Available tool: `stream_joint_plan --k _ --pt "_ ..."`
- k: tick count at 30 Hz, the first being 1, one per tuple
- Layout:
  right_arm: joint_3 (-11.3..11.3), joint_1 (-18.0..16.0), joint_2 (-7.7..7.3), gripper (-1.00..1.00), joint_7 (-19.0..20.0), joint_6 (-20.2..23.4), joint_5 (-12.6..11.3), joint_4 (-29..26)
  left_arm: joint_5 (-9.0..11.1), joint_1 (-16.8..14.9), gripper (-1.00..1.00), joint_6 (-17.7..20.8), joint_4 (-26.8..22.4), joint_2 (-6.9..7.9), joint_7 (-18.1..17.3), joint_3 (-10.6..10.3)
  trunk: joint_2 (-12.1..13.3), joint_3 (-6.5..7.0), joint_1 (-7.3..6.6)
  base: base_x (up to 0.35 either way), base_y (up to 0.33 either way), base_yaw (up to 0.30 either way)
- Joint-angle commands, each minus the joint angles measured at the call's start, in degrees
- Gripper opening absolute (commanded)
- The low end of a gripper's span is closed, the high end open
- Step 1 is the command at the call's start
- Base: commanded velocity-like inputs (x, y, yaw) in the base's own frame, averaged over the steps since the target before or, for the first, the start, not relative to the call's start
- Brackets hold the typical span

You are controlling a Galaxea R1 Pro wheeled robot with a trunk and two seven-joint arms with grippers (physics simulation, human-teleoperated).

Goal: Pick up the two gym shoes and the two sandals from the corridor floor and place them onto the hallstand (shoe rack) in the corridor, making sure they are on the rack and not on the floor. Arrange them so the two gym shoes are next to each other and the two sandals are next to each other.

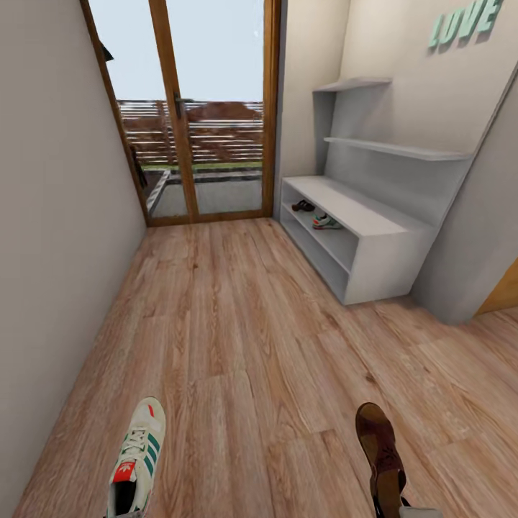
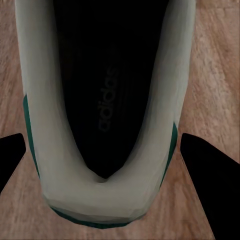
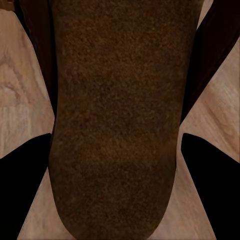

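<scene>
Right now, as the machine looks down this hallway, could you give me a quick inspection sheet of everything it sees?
Surface: corridor floor, wood plank.
Job's things: one gym shoe at the head view's lower left, its heel between the left gripper's fingers; one sandal at lower right, between the right gripper's fingers. A second sandal and second gym shoe sit side by side on the hallstand's upper shelf.
Clutter: nothing seen.
Grippers: left gripper straddles the shoe heel, right gripper straddles the sandal; whether they are clamped cannot be told.
Cables: nothing seen.
Surroundings: white walls, glass door, wall letters.
</scene>
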Motion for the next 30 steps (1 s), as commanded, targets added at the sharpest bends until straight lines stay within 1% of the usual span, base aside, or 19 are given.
stream_joint_plan --k 1,16,30 --pt "-0.21 -0.03 0.04 -1.0 -0.09 -0.17 0.23 0.03 -0.43 -0.06 -1.0 -0.22 0.02 -0.03 -0.34 0.5 -0.02 -0.05 0.02 0.337 0.0 0.095" --pt "-0.22 -0.03 0.07 -1.0 -0.18 -0.16 0.2 0.1 -0.42 -0.06 -1.0 -0.22 0.02 -0.03 -0.36 0.5 -0.02 -0.05 0.02 0.338 0.0 0.238" --pt "-0.22 -0.03 0.07 -1.0 -0.03 -0.08 0.29 0.19 -0.42 -0.06 -1.0 -0.22 0.02 -0.03 -0.35 0.5 -0.02 -0.05 0.02 0.338 0.0 0.018"
